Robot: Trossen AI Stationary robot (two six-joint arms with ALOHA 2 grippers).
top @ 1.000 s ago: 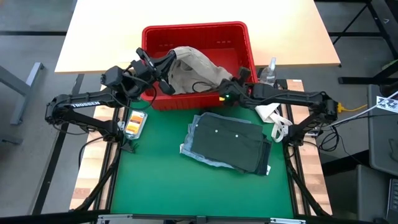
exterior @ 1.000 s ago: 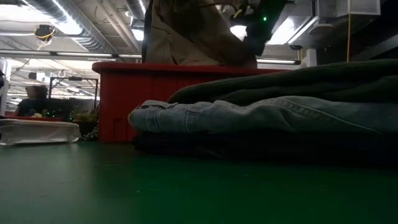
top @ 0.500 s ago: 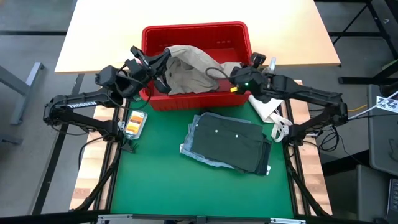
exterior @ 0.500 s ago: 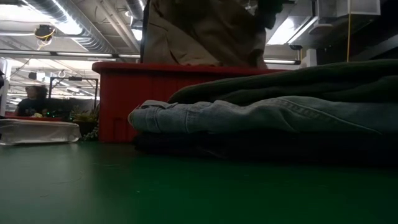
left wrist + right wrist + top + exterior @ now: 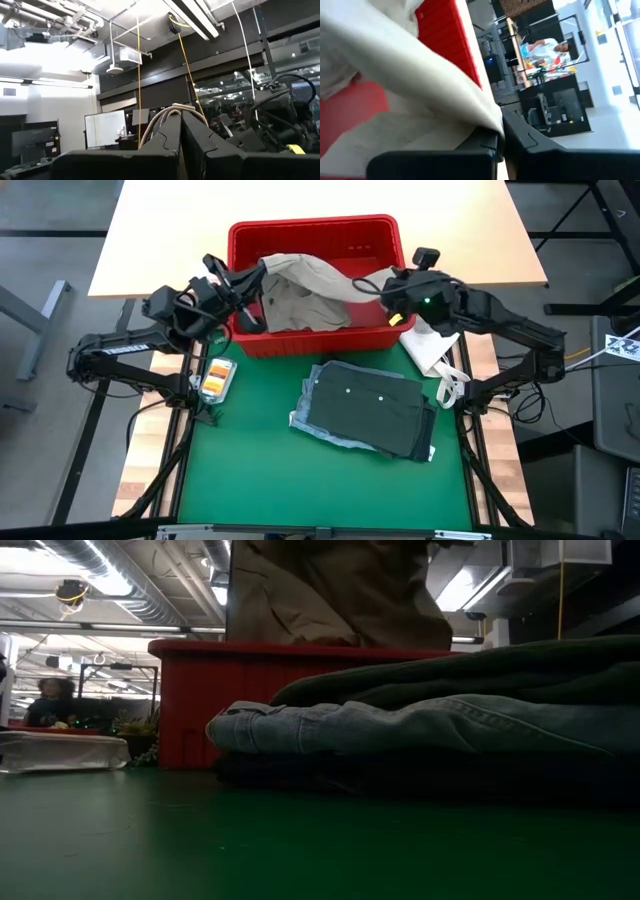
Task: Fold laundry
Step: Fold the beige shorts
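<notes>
Rising higher than before over the red basket, both grippers pinching the beige khaki piece.

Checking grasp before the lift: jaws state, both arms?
Left gripper: shut on the beige khaki piece, over the red basket.
Right gripper: shut on the same piece's other edge.

Inventory count. Red plastic basket: one, on the table. Beige khaki garment: one, draped over the basket. Folded garments stacked on the green mat: three visible layers, namely one dark olive green piece, one light blue denim piece and one dark navy piece at the bottom. Small white cloth sheet: one. Clear plastic bottle: one. Small orange-and-clear packet: one. Dark robot arms: two. Persons in the room behind: two, one in each of the low and right wrist views.
</notes>
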